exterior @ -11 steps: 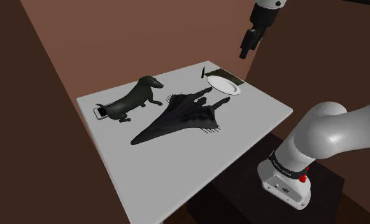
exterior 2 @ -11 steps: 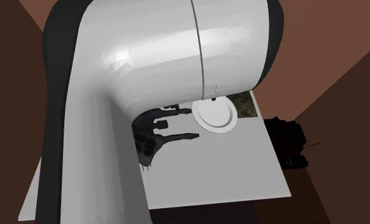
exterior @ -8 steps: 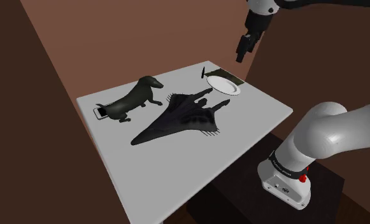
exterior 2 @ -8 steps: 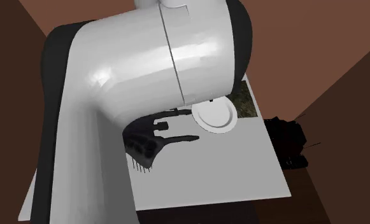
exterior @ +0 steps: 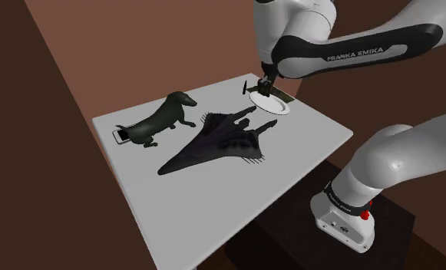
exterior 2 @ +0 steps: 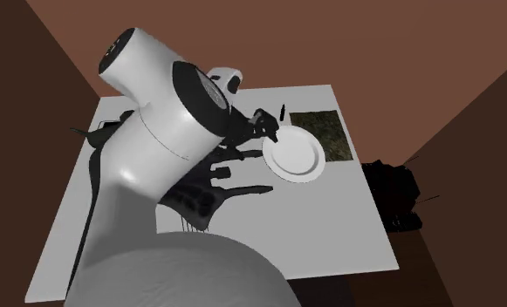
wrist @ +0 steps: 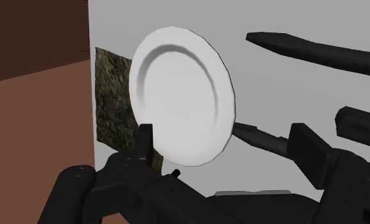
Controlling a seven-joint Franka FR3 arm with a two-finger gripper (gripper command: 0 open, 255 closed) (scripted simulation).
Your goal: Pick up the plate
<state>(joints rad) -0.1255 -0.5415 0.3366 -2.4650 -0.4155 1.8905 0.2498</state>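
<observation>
**A:** Going from the shoulder view's left, what lies on the pale grey tabletop (exterior: 213,211)?

**B:** First a dark, long-bodied dog figure (exterior: 156,123). Beside it is a black, spiky jet-plane model (exterior: 213,144), lying flat with its tail toward the far corner. Past that, a small slender black thing (exterior: 246,87) stands near the far edge. I cannot tell what it is.

**A:** And the round white plate (exterior: 269,103)?

**B:** It lies flat near the table's far corner, close to the jet's tail. It sits partly on a mottled green-brown square mat (exterior: 287,97), and in the second exterior view the mat (exterior 2: 325,135) shows beyond the plate (exterior 2: 293,158).

**A:** Where is the all-black gripper (exterior: 264,83)?

**B:** It hangs low over the plate's rim, on the side nearest the slender black thing. The second exterior view puts the gripper (exterior 2: 267,129) at that same edge.

**A:** How do the jaws stand?

**B:** I cannot tell. Black shapes crowd together in the wrist view, with the plate (wrist: 180,95) just ahead of them. Whether anything touches the rim is also unclear. The plate rests on the table, so nothing is lifted.
</observation>
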